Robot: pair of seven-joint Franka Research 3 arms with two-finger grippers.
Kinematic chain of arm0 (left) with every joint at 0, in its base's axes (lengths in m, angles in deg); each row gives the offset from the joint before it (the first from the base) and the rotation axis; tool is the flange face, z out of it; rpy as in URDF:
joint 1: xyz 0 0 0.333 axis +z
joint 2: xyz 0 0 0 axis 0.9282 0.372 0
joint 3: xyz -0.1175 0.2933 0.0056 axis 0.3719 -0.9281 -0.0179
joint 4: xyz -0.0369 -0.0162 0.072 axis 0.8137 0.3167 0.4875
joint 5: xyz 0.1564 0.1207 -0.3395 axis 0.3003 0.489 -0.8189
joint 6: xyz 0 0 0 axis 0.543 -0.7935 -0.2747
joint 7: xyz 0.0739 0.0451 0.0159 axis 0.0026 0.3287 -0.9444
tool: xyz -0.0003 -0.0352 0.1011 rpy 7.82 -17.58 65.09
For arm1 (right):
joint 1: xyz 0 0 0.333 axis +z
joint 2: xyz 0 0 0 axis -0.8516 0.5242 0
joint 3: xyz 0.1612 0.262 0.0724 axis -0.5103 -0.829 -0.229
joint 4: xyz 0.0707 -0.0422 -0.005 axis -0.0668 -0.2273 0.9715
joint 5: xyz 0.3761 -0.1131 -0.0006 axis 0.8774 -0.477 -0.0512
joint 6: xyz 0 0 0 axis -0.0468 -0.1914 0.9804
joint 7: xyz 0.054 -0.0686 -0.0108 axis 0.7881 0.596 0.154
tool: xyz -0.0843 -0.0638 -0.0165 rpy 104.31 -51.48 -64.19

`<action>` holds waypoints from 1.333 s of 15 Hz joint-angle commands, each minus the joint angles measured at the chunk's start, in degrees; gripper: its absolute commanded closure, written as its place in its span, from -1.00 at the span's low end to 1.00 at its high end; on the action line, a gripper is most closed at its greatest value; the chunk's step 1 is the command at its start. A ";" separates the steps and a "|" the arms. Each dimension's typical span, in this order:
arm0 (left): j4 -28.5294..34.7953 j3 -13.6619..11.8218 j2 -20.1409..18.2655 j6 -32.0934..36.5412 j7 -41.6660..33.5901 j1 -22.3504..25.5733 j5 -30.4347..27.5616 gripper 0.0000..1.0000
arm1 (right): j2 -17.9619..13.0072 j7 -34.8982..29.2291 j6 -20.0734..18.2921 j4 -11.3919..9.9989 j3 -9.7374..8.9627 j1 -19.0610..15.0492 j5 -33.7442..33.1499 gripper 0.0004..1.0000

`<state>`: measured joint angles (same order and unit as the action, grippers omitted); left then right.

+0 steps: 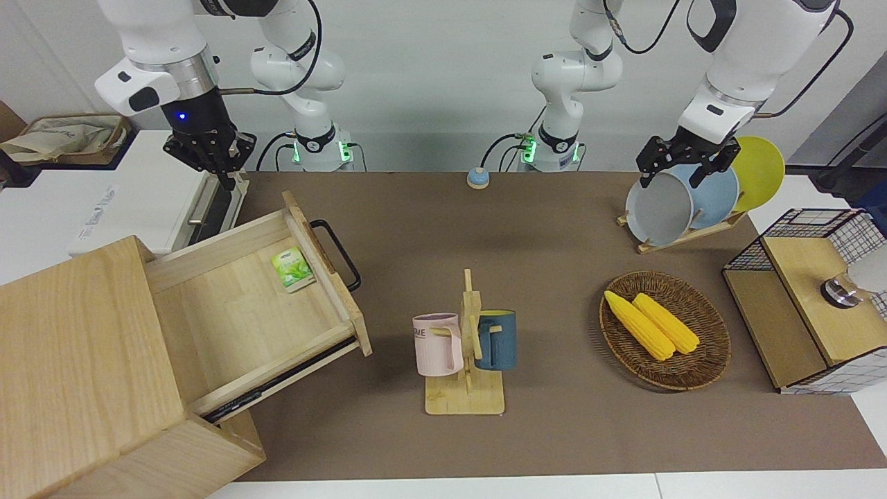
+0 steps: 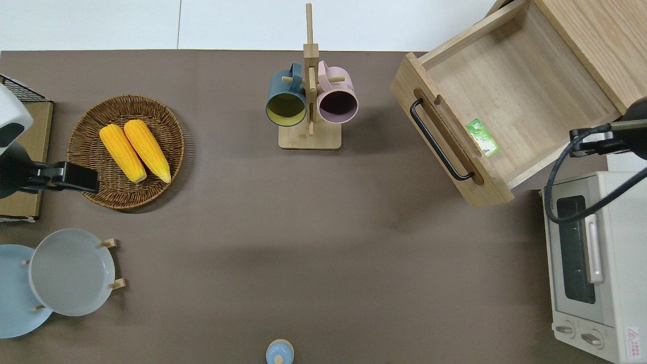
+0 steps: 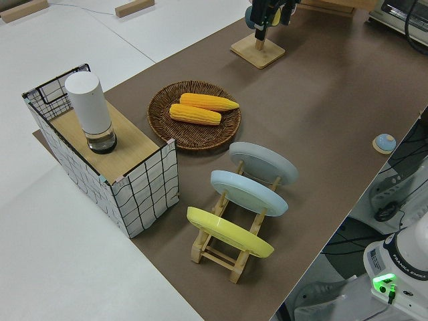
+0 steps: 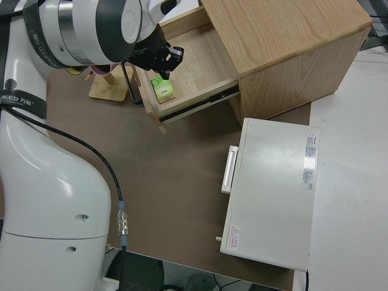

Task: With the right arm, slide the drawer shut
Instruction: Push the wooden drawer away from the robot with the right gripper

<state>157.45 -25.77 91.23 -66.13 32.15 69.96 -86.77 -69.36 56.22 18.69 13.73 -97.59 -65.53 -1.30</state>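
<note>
The light-wood drawer point(image 1: 235, 319) stands pulled far out of the pale wooden cabinet point(image 1: 76, 360). Its black bar handle point(image 1: 337, 253) faces the middle of the table. It also shows in the overhead view point(image 2: 510, 86) and the right side view point(image 4: 194, 70). A small green packet point(image 1: 292, 269) lies inside, against the front panel. My right gripper point(image 1: 220, 172), under the blue wrist light, hangs in the air and touches nothing. In the overhead view its wrist point(image 2: 632, 131) is over the drawer's nearer side wall and the toaster oven's edge. The left arm is parked.
A white toaster oven point(image 2: 596, 263) sits nearer the robots than the drawer. A mug rack point(image 1: 466, 353) with two mugs stands mid-table. A wicker basket point(image 1: 714, 346) with corn, a plate rack point(image 1: 693, 229) and a wire mesh box point(image 1: 811, 305) are toward the left arm's end.
</note>
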 commanded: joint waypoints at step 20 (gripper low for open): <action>-1.49 0.37 0.65 1.13 -0.56 0.22 0.98 -0.99 | 5.25 -53.64 3.51 0.65 -0.89 19.62 -1.39 1.00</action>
<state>157.45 -25.77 91.23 -66.13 32.15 69.96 -86.77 -66.11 9.88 19.12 14.36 -98.67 -46.62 -3.46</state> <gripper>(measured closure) 0.004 0.991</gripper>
